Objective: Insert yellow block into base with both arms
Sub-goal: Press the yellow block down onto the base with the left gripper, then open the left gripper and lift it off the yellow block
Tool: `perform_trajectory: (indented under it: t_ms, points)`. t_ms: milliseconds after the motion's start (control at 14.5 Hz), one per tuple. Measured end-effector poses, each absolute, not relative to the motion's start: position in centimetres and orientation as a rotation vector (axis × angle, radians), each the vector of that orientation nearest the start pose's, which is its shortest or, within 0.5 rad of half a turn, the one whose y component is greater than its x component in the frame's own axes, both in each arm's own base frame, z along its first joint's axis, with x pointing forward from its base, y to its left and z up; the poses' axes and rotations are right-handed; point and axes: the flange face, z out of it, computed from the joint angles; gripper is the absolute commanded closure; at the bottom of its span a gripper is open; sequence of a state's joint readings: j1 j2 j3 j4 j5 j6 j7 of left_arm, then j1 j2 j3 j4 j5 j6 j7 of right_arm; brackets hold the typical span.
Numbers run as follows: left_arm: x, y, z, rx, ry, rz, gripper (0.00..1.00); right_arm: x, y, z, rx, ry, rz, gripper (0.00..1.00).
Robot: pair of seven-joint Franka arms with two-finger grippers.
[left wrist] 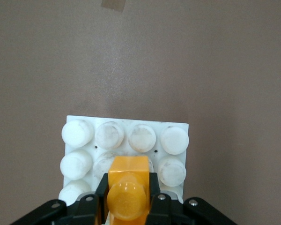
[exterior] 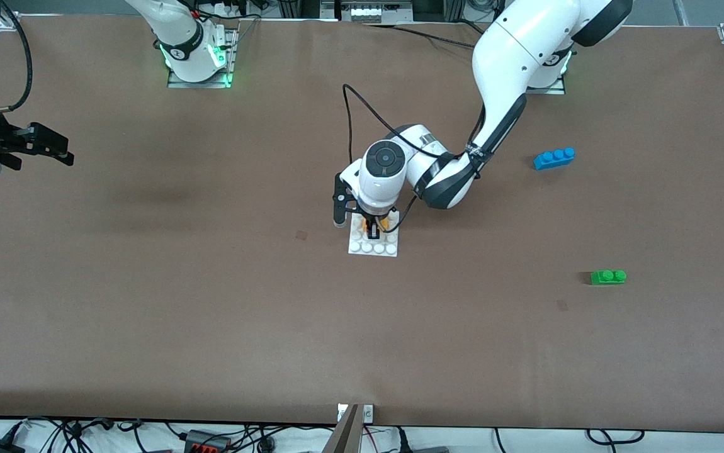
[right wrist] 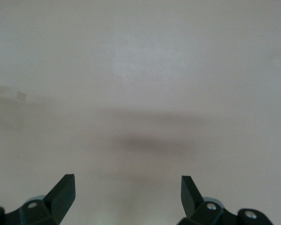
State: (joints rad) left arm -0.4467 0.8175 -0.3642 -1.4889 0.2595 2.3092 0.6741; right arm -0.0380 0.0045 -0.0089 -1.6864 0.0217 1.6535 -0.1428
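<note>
My left gripper (exterior: 373,230) is clamped on the yellow block (left wrist: 127,190), holding it down over the base (exterior: 362,246) at mid-table, among the studs. My right gripper (exterior: 53,150) waits with fingers spread wide and empty, up over the table (exterior: 211,314) at the right arm's end

Blue brick (exterior: 554,158) & green brick (exterior: 608,277) on brown table (exterior: 148,302)
</note>
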Motion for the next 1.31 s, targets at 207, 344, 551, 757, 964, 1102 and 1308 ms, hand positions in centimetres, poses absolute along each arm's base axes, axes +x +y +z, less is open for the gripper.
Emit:
perform_trajectory:
  t_ms: [207, 344, 551, 757, 964, 1102, 1308]
  points:
    - [53.2, -48.5, 21.3, -2.301, 2.235, -0.091, 0.93, 55.8, -2.4, 57.4, -3.113, -0.146, 0.055, 0.0]
    - [53.1, -48.5, 21.3, -2.301, 2.236, -0.092, 0.93, 55.8, -2.4, 57.4, -3.113, -0.146, 0.055, 0.0]
    - [52.9, -48.2, 21.2, -2.3, 2.237, -0.12, 0.76, 55.8, -2.4, 57.4, -3.113, -0.146, 0.055, 0.0]
    - [52.4, -48.0, 20.6, -2.298, 2.241, -0.11, 0.0, 55.8, -2.4, 57.4, -3.113, -0.146, 0.055, 0.0]
    - [51.8, -47.7, 19.2, -2.301, 2.248, -0.085, 0.0, 55.8, -2.4, 57.4, -3.113, -0.146, 0.055, 0.0]
    - [51.7, -47.7, 19.2, -2.3, 2.248, -0.069, 0.0, 55.8, -2.4, 57.4, -3.113, -0.146, 0.055, 0.0]
    - [53.2, -47.2, 22.1, -2.302, 2.216, 0.035, 0.0, 55.8, -2.4, 57.4, -3.113, -0.146, 0.055, 0.0]
